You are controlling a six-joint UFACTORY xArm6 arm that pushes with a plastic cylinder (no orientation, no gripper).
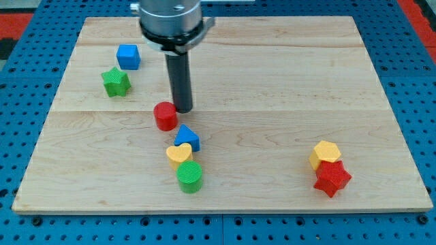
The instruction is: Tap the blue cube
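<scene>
Nearest the tabletop's (381, 82) bottom edge stands a red star; my tip (182, 108) rests just beside the red cylinder (165, 116), bearing nothing, while the blue cube (128, 56) sits well apart, near the top-left corner

No text, label, brand, number or sign can be read anywhere on the board, the blocks or the arm.
</scene>
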